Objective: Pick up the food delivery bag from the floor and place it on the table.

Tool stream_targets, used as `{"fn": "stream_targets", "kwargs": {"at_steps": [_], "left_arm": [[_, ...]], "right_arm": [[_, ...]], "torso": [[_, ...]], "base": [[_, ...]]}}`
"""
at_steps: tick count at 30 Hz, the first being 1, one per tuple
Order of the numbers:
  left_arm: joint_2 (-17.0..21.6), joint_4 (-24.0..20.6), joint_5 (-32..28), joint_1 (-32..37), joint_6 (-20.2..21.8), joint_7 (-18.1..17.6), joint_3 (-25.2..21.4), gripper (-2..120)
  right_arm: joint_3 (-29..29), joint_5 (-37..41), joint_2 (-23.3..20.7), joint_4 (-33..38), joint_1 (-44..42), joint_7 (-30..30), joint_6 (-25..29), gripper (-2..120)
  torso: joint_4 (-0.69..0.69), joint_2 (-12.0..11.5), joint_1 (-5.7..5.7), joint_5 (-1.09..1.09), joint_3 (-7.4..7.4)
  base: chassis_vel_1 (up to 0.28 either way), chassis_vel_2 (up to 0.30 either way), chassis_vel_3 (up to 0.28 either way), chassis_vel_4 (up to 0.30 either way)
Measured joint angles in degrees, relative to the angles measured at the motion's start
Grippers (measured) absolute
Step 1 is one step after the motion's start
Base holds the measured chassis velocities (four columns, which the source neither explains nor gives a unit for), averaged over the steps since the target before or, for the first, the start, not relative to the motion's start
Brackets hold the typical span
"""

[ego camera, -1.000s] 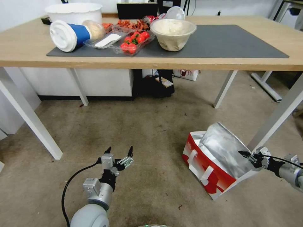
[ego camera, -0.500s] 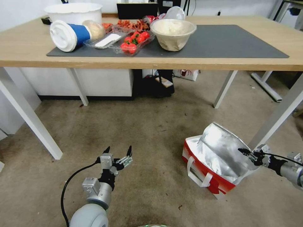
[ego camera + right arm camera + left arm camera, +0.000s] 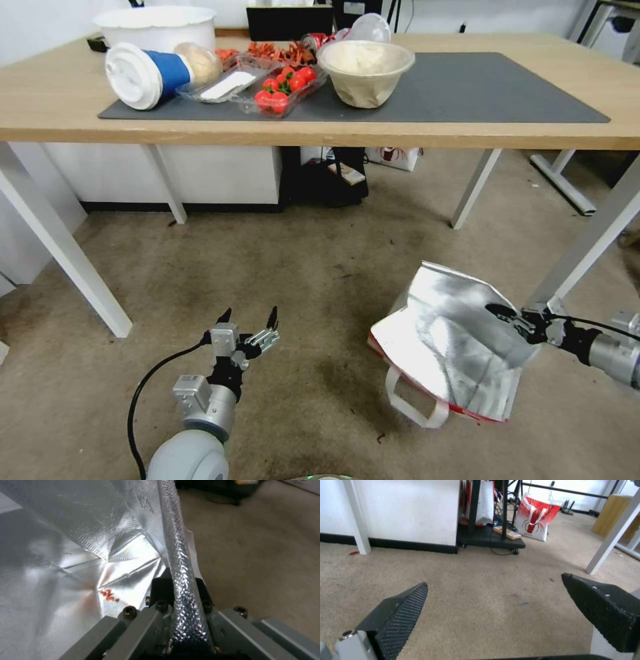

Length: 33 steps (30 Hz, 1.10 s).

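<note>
Crinkled foil food delivery bag (image 3: 447,333), right tool (image 3: 501,312) pinching rim

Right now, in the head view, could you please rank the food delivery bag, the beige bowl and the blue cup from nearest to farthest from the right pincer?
1. Food delivery bag: on the floor, its foil edge pinched in the right pincer.
2. Beige bowl: on the table's mat, mid-table.
3. Blue cup: lying on the mat's left end.
</note>
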Motion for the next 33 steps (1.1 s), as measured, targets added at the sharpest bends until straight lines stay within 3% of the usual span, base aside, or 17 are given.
{"fn": "stream_targets", "kwargs": {"at_steps": [8,16,19,33], "left_arm": [[0.0,-0.1,0.0,0.0,0.0,-0.3,-0.2,100],[0.0,-0.7,-0.3,0.2,0.0,-1.0,-0.5,100],[0.1,-1.1,-0.6,0.2,0.5,-1.5,-0.5,100],[-0.1,-1.8,-1.0,-0.3,1.5,-3.0,-0.6,100]], "right_arm": [[0.8,5.6,-2.8,5.9,-1.0,-4.6,-4.1,0],[1.5,13.0,-7.0,11.4,-1.1,-17.0,-8.4,0],[1.5,15.1,-8.4,12.4,-0.9,-19.1,-9.6,0],[1.2,16.4,-11.5,14.3,-0.6,-22.2,-11.5,0]], "torso": [[0.0,0.0,0.0,-0.01,0.0],[0.01,0.0,0.0,0.0,0.0],[0.0,0.0,0.0,0.0,0.0],[0.0,0.0,0.0,0.0,0.0]], "base": [[0.0,0.0,0.0,0.0],[0.0,0.0,0.0,0.0],[0.0,0.0,0.0,0.0],[0.0,0.0,0.0,0.0]]}}
